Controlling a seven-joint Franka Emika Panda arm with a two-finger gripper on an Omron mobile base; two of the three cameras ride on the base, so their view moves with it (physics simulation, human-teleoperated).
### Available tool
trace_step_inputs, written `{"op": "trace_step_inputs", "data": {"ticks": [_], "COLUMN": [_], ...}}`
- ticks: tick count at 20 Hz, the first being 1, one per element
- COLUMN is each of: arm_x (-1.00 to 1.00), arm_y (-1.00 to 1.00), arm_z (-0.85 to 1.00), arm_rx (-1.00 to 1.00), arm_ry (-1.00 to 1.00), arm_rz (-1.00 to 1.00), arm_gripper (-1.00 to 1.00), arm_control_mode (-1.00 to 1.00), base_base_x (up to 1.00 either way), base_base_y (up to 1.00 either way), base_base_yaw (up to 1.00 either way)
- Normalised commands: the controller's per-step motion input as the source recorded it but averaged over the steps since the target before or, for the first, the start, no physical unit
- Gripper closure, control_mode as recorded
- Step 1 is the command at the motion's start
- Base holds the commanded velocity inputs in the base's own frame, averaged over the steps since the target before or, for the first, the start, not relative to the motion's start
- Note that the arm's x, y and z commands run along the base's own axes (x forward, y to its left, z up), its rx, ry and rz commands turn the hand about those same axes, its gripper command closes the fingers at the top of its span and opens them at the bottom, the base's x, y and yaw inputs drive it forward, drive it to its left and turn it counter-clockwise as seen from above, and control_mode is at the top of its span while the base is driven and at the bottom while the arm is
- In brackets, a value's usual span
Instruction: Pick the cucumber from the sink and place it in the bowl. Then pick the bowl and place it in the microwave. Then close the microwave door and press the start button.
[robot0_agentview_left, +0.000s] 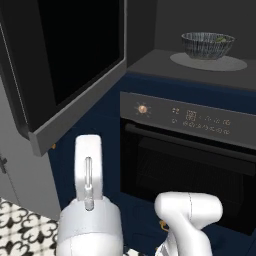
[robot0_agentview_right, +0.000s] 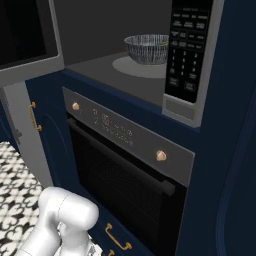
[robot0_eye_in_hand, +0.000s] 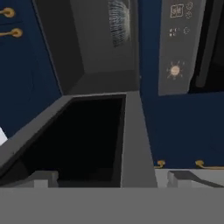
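bowl (robot0_agentview_left: 208, 45) sitting on the pale turntable plate (robot0_agentview_left: 235, 64) inside the microwave (robot0_agentview_right: 150, 75), bit of green cucumber (robot0_agentview_left: 220, 38) poking over its rim; microwave door (robot0_agentview_left: 75, 75) swung open; gripper (robot0_eye_in_hand: 107, 178) spread wide, empty, right by that door's frame; oven (robot0_agentview_right: 130, 170) below

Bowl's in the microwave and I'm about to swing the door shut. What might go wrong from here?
1. The microwave door hangs wide open with its thick frame close in front of the open tool; a push near the edge may slip off.
2. The oven's bar handle and knobs sit just below; a low sweep could snag them.
3. The bowl rests on the turntable plate, set back from the opening, so it likely clears the door.
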Motion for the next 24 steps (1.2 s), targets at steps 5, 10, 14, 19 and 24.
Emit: {"op": "trace_step_inputs", "data": {"ticks": [5,10,14,19,24], "arm_x": [0.28,0.67,0.62,0.61,0.75], "arm_y": [0.83,0.65,0.89,0.98,0.78], "arm_z": [-0.66,-0.66,-0.49,-0.45,-0.33], "arm_rx": [-0.02,0.01,-0.02,0.0,0.0], "arm_ry": [-0.1,-0.08,-0.04,-0.01,0.0], "arm_rz": [-0.1,-0.04,-0.03,-0.04,-0.05], "arm_gripper": [-1.0,-1.0,-1.0,-1.0,-1.0], "arm_control_mode": [-1.0,-1.0,-1.0,-1.0,-1.0], "base_base_x": [0.0,0.0,0.0,0.0,0.0], "base_base_y": [0.0,0.0,0.0,0.0,0.0], "base_base_yaw": [0.0,0.0,0.0,0.0,0.0]}}
